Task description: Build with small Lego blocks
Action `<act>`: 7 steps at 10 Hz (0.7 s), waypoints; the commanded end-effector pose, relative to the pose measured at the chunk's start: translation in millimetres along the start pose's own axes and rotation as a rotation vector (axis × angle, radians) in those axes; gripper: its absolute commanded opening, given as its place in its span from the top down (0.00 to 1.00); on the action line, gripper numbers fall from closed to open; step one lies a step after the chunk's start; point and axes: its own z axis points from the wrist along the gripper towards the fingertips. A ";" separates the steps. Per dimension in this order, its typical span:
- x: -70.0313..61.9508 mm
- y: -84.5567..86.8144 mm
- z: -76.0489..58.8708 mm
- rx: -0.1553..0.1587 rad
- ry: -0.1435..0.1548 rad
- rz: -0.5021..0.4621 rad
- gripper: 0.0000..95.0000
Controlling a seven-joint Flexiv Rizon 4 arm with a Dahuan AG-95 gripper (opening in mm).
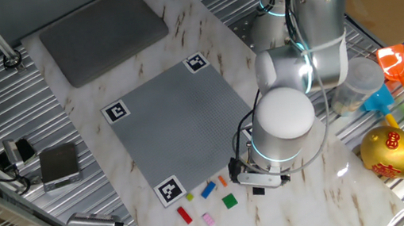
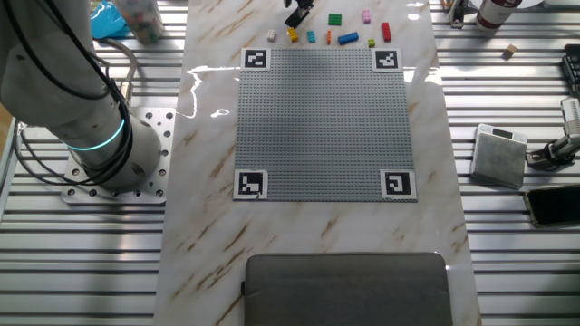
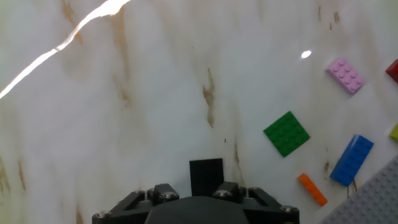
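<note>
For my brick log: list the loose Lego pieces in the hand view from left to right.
Flat black piece at the gripper → square green plate → thin orange bar → pink studded brick → blue brick.

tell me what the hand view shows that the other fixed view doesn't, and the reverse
Only the hand view shows the studs on the bricks.

Only the other fixed view shows the whole large grey studded baseplate with its four corner markers, the robot's base and the dark grey tray.

Both show the small black square brick, the green square brick, the pink brick, the long blue brick and the thin orange brick.
</note>
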 end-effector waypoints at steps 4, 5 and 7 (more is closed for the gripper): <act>3.1 -3.3 4.2 0.013 -0.008 -0.020 0.20; 3.1 -3.4 4.5 0.013 -0.008 -0.022 0.20; 3.1 -3.7 5.8 0.013 -0.009 -0.022 0.20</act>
